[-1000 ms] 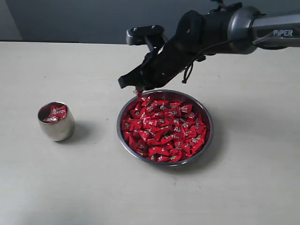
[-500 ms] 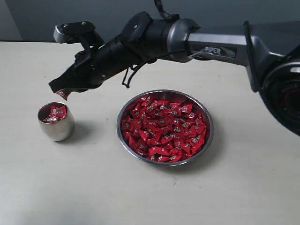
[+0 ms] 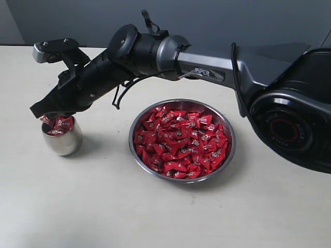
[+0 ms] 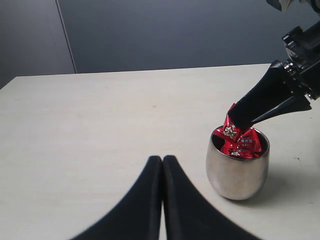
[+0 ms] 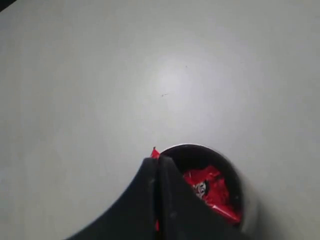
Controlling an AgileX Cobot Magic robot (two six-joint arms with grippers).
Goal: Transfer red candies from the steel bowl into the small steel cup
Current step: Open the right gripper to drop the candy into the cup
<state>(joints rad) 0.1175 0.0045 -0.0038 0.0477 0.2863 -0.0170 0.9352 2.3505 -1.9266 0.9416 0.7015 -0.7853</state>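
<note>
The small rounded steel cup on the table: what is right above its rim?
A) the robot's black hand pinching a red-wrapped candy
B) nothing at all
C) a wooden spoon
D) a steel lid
A: the black right hand hangs at the rim of the small rounded steel cup, shut on a shiny red-wrapped candy.

Arm link: "PIPER" in white on the grey link (image 3: 209, 73), well behind the right pincer (image 3: 38, 111).
Joint cap: a ring of lettering on the black cap (image 3: 285, 129), farther back; too blurred to read.
Wrappers: the red candies (image 3: 178, 142) carry a small print, illegible.
</note>
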